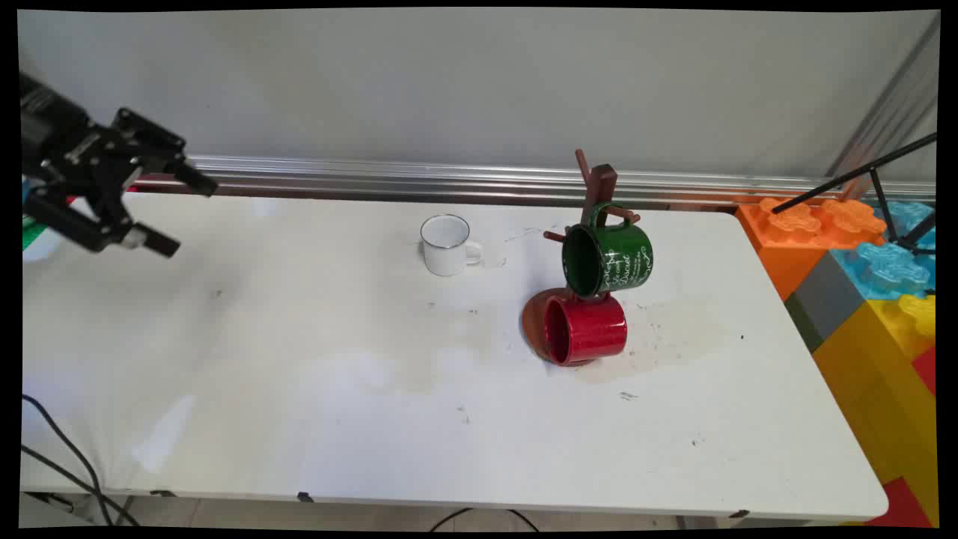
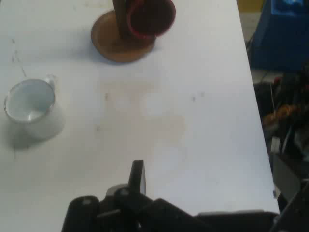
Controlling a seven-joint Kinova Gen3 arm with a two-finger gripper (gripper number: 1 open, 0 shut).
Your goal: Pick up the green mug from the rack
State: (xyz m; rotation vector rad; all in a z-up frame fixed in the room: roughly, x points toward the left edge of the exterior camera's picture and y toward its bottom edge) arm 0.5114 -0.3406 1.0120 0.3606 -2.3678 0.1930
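The gripper (image 1: pixel 187 213) is raised above the far left end of the table (image 1: pixel 337 389), with its two fingers spread wide apart and nothing between them. It touches no object. One finger (image 1: pixel 196 180) points toward the back rail, the other (image 1: pixel 157 243) lies lower and nearer the camera. In the hand view only one finger (image 2: pixel 138 176) rises clearly from the black linkage.

The nearest object is the white mug (image 1: pixel 447 245), well apart from the gripper, standing upright on the table with its handle toward the right in the main view. In the hand view the white mug (image 2: pixel 32 108) appears at the left, open end up.

Further right stands a brown mug stand (image 1: pixel 596 191) on a round base (image 1: pixel 533 322). A green mug (image 1: pixel 608 258) with white lettering hangs from an upper peg, mouth facing left. A red mug (image 1: pixel 585 329) hangs below it, just above the base, mouth also facing left.

Beyond the right end of the table stand large coloured blocks (image 1: pixel 861 277).
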